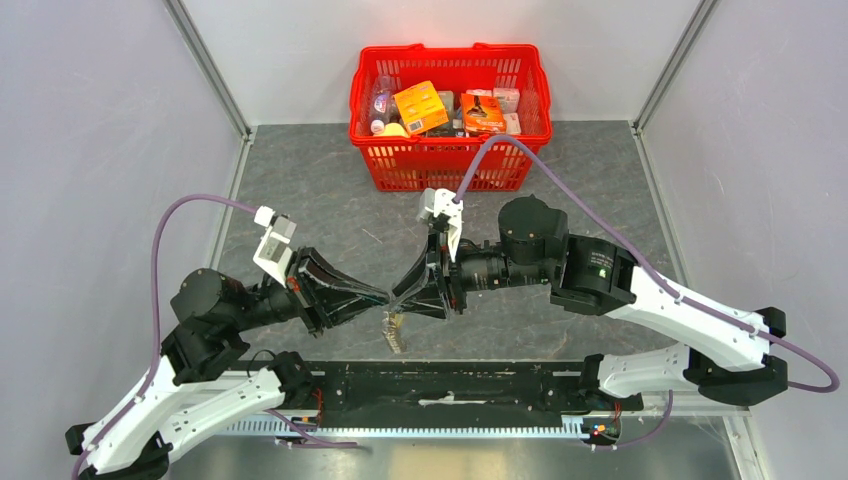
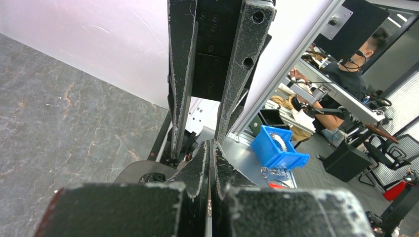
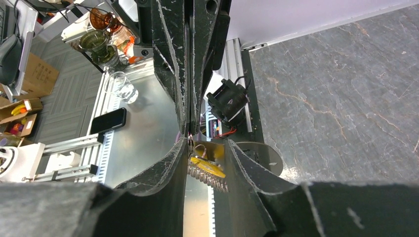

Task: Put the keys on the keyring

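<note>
My left gripper (image 1: 384,297) and right gripper (image 1: 399,297) meet tip to tip above the table's near edge. The left gripper (image 2: 210,146) is shut on a thin sliver of the keyring's wire (image 2: 209,207). The keyring (image 1: 394,331) hangs below the tips. In the right wrist view its coiled stretch (image 3: 211,178) and the yellow key (image 3: 207,166) lie just past my right gripper (image 3: 207,144), whose jaws stand apart. The left fingers (image 3: 173,59) show shut from above there. I cannot make out the green key.
A red plastic basket (image 1: 450,166) full of small packets stands at the back middle of the grey stone table (image 1: 300,190). A black rail (image 1: 450,385) runs along the near edge between the arm bases. Walls close in left and right.
</note>
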Action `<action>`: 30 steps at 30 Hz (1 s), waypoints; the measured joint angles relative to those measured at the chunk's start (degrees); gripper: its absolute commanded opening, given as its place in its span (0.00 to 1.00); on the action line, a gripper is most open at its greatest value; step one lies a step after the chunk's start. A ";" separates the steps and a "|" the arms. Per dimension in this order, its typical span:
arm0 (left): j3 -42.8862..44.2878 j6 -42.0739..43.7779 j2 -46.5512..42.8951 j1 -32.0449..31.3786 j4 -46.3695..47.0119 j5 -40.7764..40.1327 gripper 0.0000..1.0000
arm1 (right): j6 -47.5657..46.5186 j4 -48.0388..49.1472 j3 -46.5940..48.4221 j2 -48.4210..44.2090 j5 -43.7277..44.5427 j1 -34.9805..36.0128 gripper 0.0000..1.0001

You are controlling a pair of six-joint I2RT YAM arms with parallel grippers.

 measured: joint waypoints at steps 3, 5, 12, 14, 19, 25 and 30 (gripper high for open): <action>0.00 -0.02 0.00 0.00 0.09 -0.33 0.02 | 0.46 0.74 -0.31 -0.09 -0.07 0.00 0.27; 0.00 0.00 0.00 0.00 0.07 -0.76 0.02 | 0.81 1.05 -0.52 -0.09 -0.37 0.00 0.21; 0.00 0.00 -0.07 0.00 0.09 -1.46 0.02 | 1.31 1.64 -0.74 -0.09 -1.51 0.00 0.00; 0.00 0.00 -0.24 0.00 0.11 -1.49 0.02 | 1.33 1.79 -0.76 -0.09 -1.68 0.00 0.00; 0.00 -0.02 -0.20 0.00 0.15 -1.27 0.06 | 1.03 1.81 -0.74 -0.09 -2.12 0.00 0.00; 0.02 -0.44 1.40 0.02 0.50 2.01 0.21 | -1.33 -4.96 3.54 1.03 -3.04 0.00 0.00; 1.49 -0.31 2.69 0.02 -3.43 5.49 0.25 | -4.17 -13.11 7.78 1.88 -4.72 0.00 0.00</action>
